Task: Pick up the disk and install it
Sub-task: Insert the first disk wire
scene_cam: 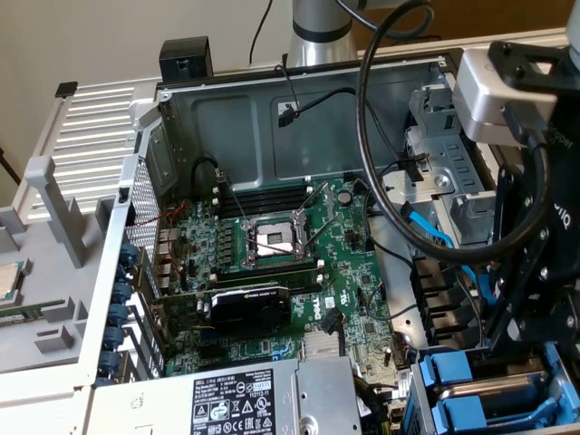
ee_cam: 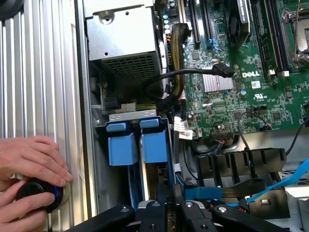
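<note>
**Position.** Read as a clock face centred on the processor socket (scene_cam: 272, 237), the exterior view puts the drive cage (scene_cam: 419, 399) between four and five o'clock. The power supply box (scene_cam: 263, 399) is at six and a loose blue cable (scene_cam: 426, 231) at three. The gripper (ee_cam: 166, 193) stands over the cage.

**Grip.** The fingers are drawn in narrow, with only a slim gap between them. I judge that they pinch the upper edge of the disk (ee_cam: 153, 145). The disk stands on edge in the cage, just beside a second blue-fronted unit (ee_cam: 120, 145). The contact itself is hidden by the finger links.

**Progress.** The disk appears to be entered in its slot. Whether it is fully seated cannot be told.

**Risks.**
1. If the disk sits slightly tilted in its rails, further pressing would jam it and load the cage.
2. The blue cable and the black leads run close by the cage. The finger links could snag one, or a lead could be trapped under the disk.
3. A narrow edge grip may slip under side load.
4. A person's hands (ee_cam: 29, 164) rest on a black knob (ee_cam: 38, 195) on the ribbed panel (ee_cam: 43, 72), just outside the case wall. An outward swing of the arm would carry it toward them.
</note>
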### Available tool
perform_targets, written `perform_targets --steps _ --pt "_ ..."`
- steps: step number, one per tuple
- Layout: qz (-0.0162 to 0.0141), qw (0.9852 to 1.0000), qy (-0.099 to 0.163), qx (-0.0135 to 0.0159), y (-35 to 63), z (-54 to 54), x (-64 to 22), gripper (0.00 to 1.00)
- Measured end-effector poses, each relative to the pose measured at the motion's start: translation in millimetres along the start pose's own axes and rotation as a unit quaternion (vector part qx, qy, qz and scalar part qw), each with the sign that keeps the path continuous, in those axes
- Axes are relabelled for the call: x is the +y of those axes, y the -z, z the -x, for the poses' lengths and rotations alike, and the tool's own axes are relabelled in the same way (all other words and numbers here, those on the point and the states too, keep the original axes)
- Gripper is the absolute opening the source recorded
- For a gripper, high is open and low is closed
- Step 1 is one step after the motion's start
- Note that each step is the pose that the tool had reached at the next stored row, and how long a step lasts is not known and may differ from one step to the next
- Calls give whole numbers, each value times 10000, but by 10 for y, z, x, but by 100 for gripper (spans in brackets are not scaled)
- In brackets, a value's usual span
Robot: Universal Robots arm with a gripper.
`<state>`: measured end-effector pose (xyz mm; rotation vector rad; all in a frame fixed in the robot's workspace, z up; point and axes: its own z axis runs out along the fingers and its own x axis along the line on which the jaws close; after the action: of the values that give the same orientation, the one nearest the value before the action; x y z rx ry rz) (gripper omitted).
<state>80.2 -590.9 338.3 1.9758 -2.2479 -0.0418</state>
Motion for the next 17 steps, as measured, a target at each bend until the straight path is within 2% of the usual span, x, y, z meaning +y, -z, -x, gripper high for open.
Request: perform_targets --steps 17 --pt "-1 10000 3 0 -17 3 -2 17"
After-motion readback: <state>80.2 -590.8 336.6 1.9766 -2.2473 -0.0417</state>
